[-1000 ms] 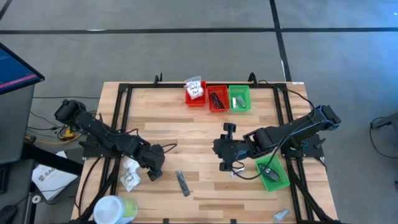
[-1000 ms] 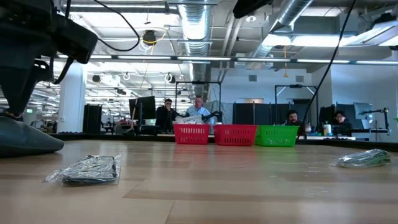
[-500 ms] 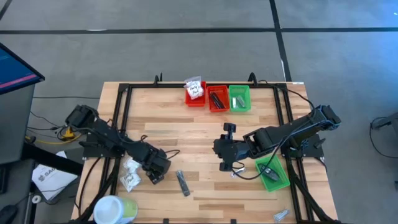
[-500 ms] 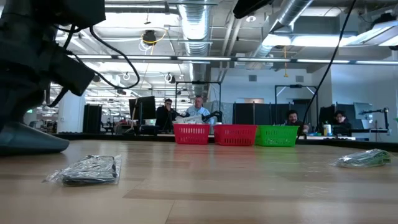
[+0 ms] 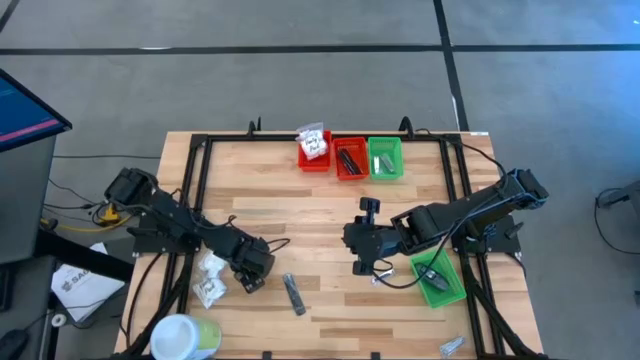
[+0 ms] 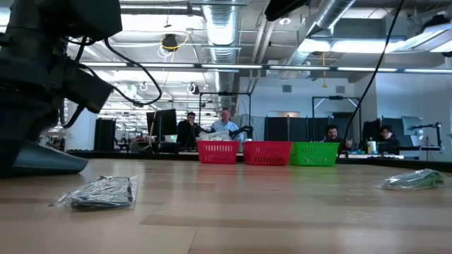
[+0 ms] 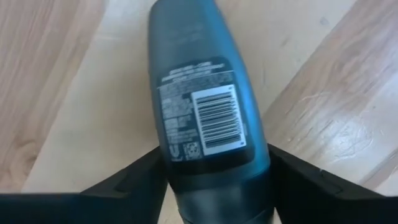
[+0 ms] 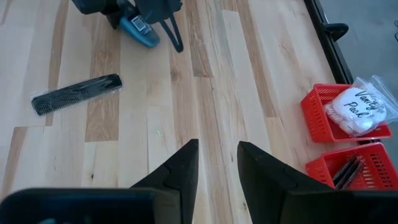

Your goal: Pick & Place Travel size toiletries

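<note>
Pale plank table (image 5: pixel 320 220) in an open office, people seated behind.
Left hand (image 7: pixel 211 186) clenched on teal bottle (image 7: pixel 202 106), seen clearly from both wrists; right hand (image 8: pixel 217 163) empty, slightly parted.

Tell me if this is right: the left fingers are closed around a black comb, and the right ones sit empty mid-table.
Not quite. The left wrist view shows the left fingers around a dark teal bottle with a barcode; the black comb lies loose on the table. The right fingers do sit empty mid-table.

Only readable bit is handwritten "Vanity Pack" on the white packet (image 8: pixel 357 111) in the red bin (image 8: pixel 323 118), right edge of frame; the dark bottle (image 7: pixel 205 118), centre frame, has a barcode; its small print's too blurry.
</note>
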